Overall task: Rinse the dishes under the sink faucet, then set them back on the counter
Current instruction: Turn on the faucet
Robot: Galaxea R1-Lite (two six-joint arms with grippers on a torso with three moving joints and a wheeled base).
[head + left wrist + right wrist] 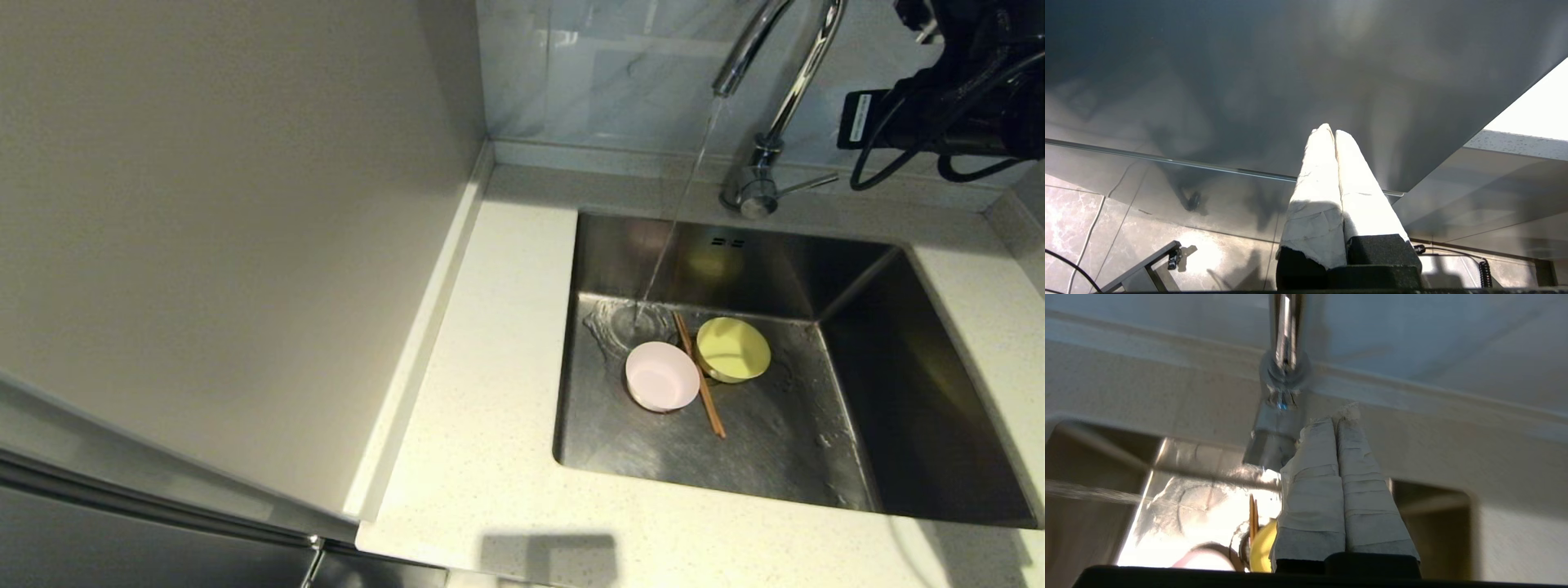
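The pale-pink dish (661, 376), the pale-yellow bowl (732, 349) and the brown chopsticks (700, 376) between them lie on the floor of the steel sink (898, 367). From the chrome faucet (739, 61) a stream of water (678, 220) falls just behind the pink dish. My right gripper (1337, 416) is shut and empty, up beside the faucet base (1280, 388), above the bowl (1261, 549) and chopsticks (1253, 514). In the head view only the right arm (963, 90) shows, at the top right. My left gripper (1331, 130) is shut and empty, away from the sink.
The speckled counter (482, 392) runs along the sink's left and front. A plain beige wall panel (229, 229) stands to the left. The faucet's thin lever (804, 184) points right. The left wrist view shows dark cabinet fronts (1249, 81) and a tiled floor.
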